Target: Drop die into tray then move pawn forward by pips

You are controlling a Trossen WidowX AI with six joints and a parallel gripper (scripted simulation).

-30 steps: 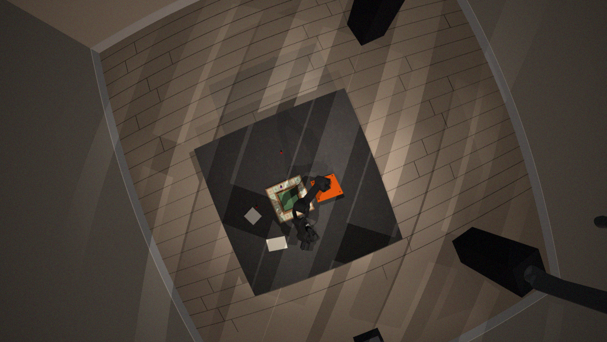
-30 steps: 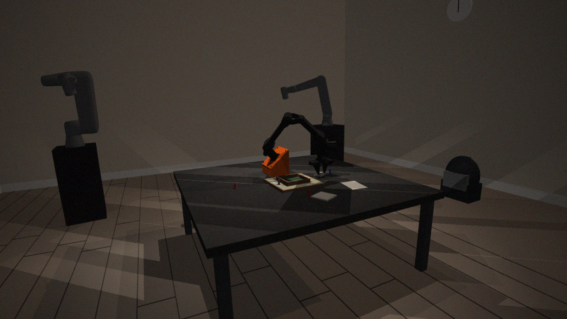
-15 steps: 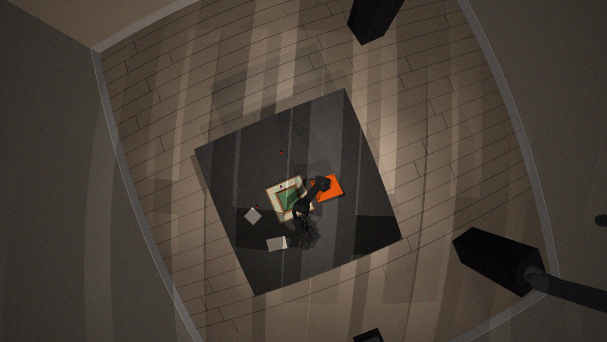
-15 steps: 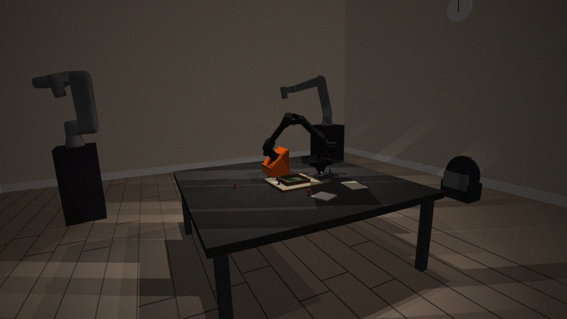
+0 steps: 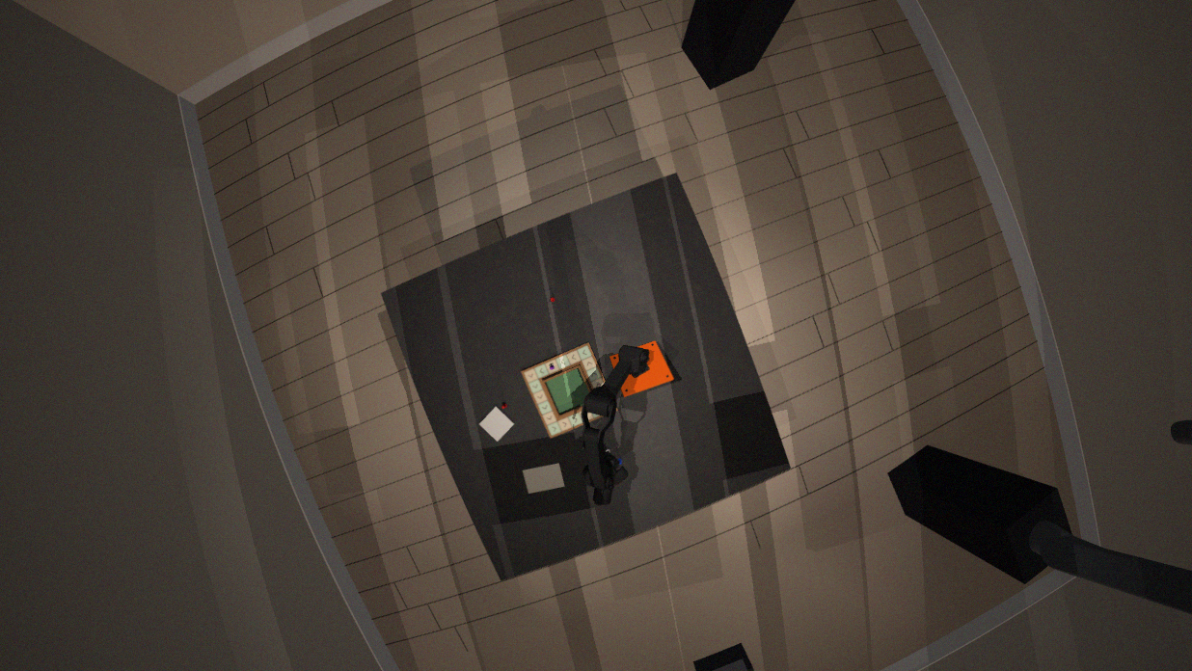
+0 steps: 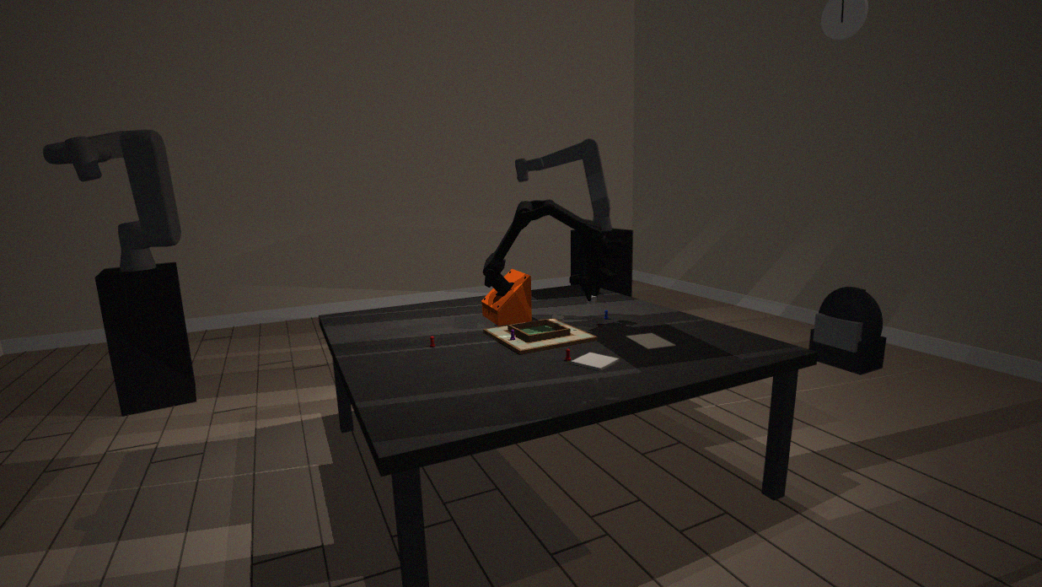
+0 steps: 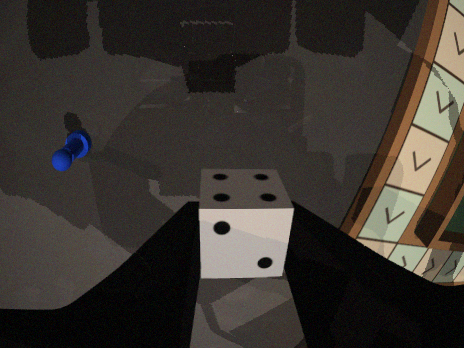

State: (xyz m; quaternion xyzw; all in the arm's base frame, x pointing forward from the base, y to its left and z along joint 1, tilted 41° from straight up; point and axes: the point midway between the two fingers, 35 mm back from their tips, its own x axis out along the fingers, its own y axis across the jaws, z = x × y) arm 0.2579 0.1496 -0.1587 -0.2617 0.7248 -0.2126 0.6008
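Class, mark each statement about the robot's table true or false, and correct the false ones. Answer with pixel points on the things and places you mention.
1. The gripper [image 7: 240, 213] is shut on the die [image 7: 246, 242]. True.
2. The pawn on the board [image 5: 535, 398] [image 6: 521, 350] is red. False: it is purple [image 5: 551, 366] [image 6: 512, 334].
3. The die is lying in the tray [image 5: 545, 391] [image 6: 539, 338]. False: it is between the gripper's fingers.
4. A blue pawn [image 6: 605, 315] [image 7: 72, 150] stands off the board. True.
5. The arm's base [image 5: 659, 354] [image 6: 521, 298] is green. False: it is orange.

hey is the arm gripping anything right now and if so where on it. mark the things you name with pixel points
Yes, the white die [image 7: 245, 242]. The gripper [image 7: 240, 213] has it by two opposite side faces, leaving the two-pip and four-pip faces uncovered in the wrist view.
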